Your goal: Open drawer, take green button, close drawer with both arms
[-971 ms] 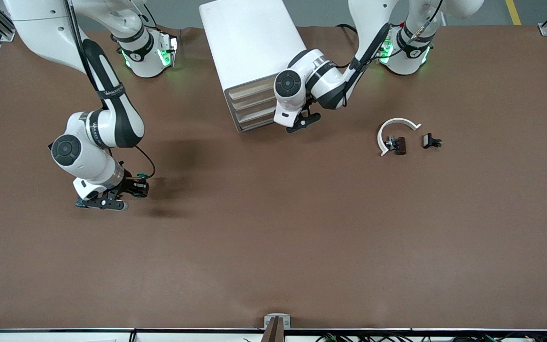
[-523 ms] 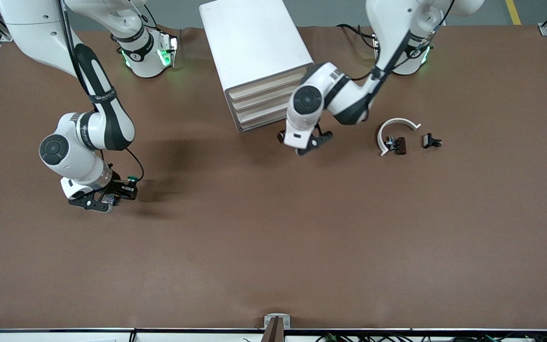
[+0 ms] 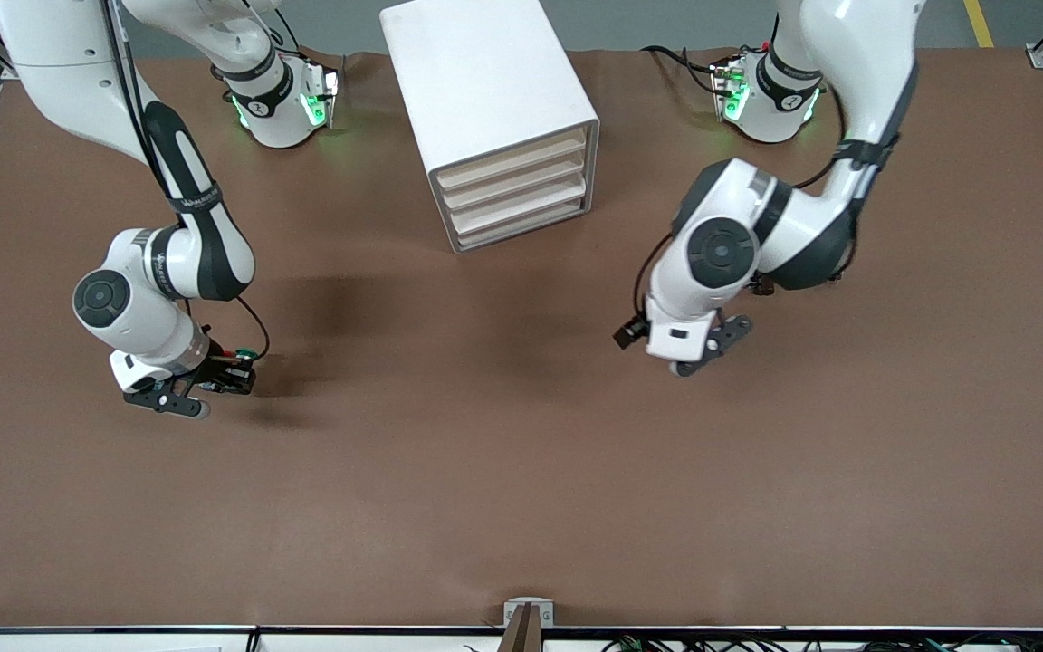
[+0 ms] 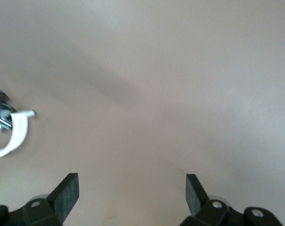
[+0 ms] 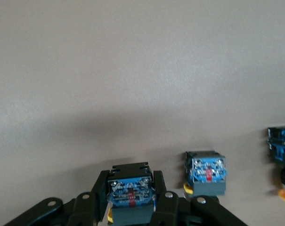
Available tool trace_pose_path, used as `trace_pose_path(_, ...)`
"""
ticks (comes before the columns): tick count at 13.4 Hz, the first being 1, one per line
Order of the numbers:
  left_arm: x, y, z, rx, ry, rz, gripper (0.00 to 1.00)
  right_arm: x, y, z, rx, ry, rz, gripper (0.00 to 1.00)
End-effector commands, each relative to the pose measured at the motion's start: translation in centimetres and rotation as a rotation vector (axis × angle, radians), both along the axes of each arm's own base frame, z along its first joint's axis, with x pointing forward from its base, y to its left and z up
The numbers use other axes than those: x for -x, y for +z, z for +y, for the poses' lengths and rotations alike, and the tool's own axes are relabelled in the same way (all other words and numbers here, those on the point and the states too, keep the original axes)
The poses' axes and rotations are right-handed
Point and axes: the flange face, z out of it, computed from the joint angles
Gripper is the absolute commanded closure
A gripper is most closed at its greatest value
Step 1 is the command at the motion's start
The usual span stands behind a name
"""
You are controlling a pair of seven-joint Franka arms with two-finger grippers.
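Note:
My right gripper (image 3: 230,375) hangs low over the table toward the right arm's end, shut on the button (image 3: 246,352), whose green cap shows beside the fingers. In the right wrist view the button (image 5: 131,190) shows its blue base and black body clamped in my right gripper (image 5: 130,181). The white cabinet (image 3: 485,81) stands between the bases, and all of its drawers (image 3: 514,186) are pushed in. My left gripper (image 3: 712,348) hangs open over bare table toward the left arm's end. In its own wrist view the left gripper (image 4: 130,188) holds nothing.
Two more buttons with blue bases, one close (image 5: 206,173) and one at the picture's edge (image 5: 282,151), stand on the table beside my right gripper. A white curved piece (image 4: 15,136) lies near the left gripper; in the front view the left arm covers it.
The left arm has swung away from the cabinet's drawer fronts toward its own end of the table, covering the white curved piece. The right gripper has drifted slightly with the button still clamped.

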Motion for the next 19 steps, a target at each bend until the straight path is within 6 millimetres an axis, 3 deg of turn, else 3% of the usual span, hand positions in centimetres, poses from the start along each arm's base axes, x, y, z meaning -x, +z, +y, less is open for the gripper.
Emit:
trace_pose_path(1,-2.6,5.6,6.8,-0.01,0.047,-0.037,0.0,-1.1,-1.2,0.2,0.01,-0.039,0.004,1.0)
trace_pose_path(5,-6.0,12.0,16.1,0.006,-0.086,-0.069,0.0,-0.5,-2.5,1.0,0.013,-0.037,0.035,1.0)
trace_pose_path(7,-5.9,16.4,21.9,0.014,-0.212,-0.103,0.0,-0.3,-3.0,1.3,0.013,-0.032,0.044,1.0)
trace_pose_path(9,-4.9,19.3,27.2,0.014,-0.315,-0.12,0.0,-0.2,-3.2,1.8,0.014,-0.025,0.047,1.0)
trace_pose_path(11,-3.6,21.4,30.1,0.011,-0.38,-0.111,0.0,-0.1,-3.3,2.3,0.014,-0.016,0.05,1.0)
trace_pose_path(12,-3.0,22.6,31.4,0.004,-0.396,-0.124,0.0,-0.1,-3.3,2.3,0.014,-0.016,0.05,0.92)
trace_pose_path(13,-2.7,23.2,32.3,0.003,-0.422,-0.129,0.0,-0.2,-3.2,2.4,0.014,-0.014,0.047,0.01)
trace_pose_path(16,-1.0,24.4,33.3,0.02,-0.462,-0.095,0.0,-0.6,-2.4,2.2,0.014,0.001,0.041,0.0)
trace_pose_path(19,0.4,26.0,33.0,0.014,-0.473,-0.087,0.0,-2.0,1.8,2.1,0.02,0.053,0.086,0.0)
